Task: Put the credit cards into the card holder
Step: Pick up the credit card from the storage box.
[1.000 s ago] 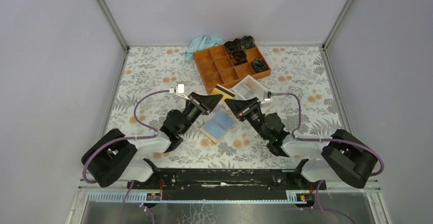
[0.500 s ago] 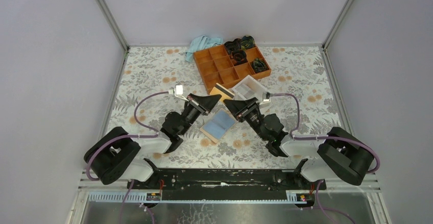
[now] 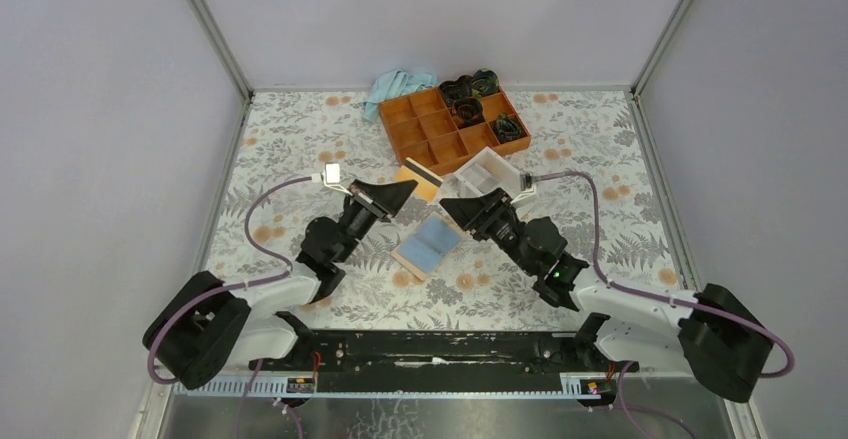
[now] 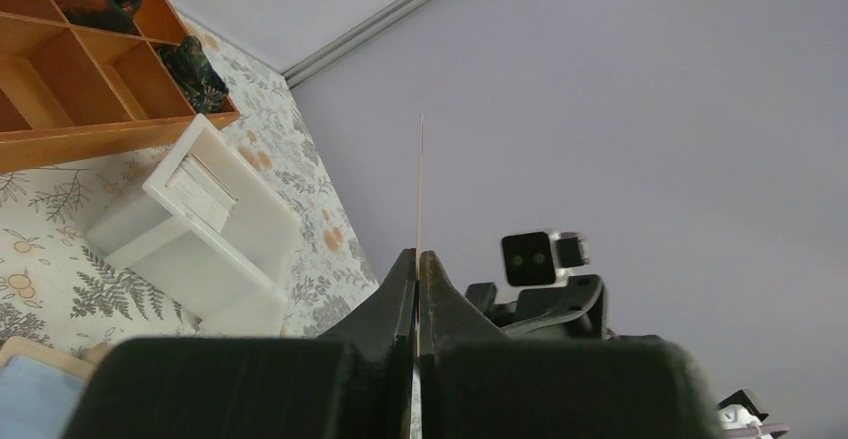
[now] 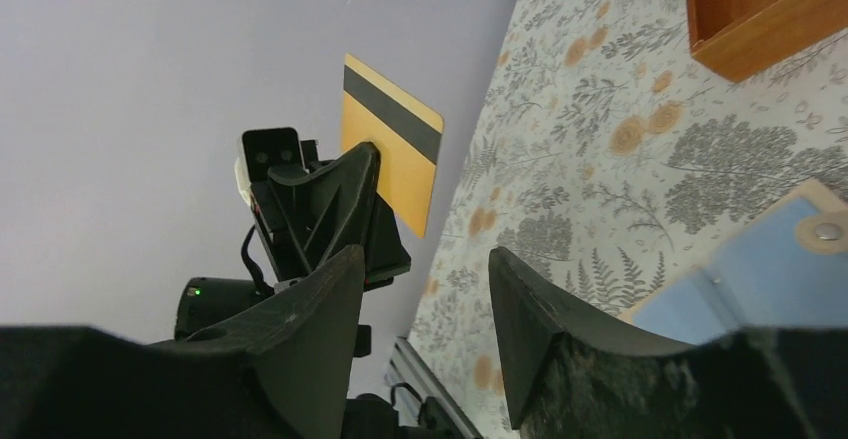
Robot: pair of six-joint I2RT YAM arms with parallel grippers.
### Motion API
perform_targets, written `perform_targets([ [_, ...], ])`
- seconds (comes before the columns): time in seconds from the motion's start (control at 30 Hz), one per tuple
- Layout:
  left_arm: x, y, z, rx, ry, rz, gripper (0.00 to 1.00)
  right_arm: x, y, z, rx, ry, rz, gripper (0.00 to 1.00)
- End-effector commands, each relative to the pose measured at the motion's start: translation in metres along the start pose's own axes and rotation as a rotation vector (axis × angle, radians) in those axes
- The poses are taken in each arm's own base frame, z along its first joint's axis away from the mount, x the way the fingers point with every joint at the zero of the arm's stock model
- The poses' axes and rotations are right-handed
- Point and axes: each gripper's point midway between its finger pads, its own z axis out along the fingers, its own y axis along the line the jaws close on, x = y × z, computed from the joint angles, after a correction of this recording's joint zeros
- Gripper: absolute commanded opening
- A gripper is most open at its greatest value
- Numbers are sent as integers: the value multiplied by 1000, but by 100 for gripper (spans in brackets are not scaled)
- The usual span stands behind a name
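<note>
Left gripper (image 3: 404, 192) is clamped on card (image 5: 392, 154) by one edge; card is judged thin, stiff, light, slick, so edge pinch is suited. Right gripper (image 5: 424, 264) is spread wide, empty.

Open floral table (image 3: 290, 149) lies free on the left and along the right edge, while the far centre is crowded by an orange compartment tray (image 3: 420, 129), a white box (image 3: 488, 171) just in front of it and a blue cloth (image 3: 395, 86) at its far left corner. Only a narrow gap separates the left gripper (image 3: 405, 191), pinching an orange card (image 3: 418, 181) above the surface, from the right gripper (image 3: 452, 207), directly beyond the open card holder (image 3: 428, 244)
</note>
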Motion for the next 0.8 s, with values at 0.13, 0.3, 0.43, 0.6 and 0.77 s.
perform_targets([
  [0.13,21,14,-8,-52,173,44,0,-23,10,-8,111,31,-333,57],
  [0.3,35,15,-12,-19,266,32,0,-35,16,-5,109,61,-401,56],
  [0.43,42,11,-16,26,330,20,0,-52,10,-5,135,83,-454,55],
  [0.6,42,2,-20,100,377,-18,0,-60,4,-5,130,166,-458,55],
  [0.77,49,-7,-24,185,449,-89,0,-49,9,-2,57,263,-419,54],
])
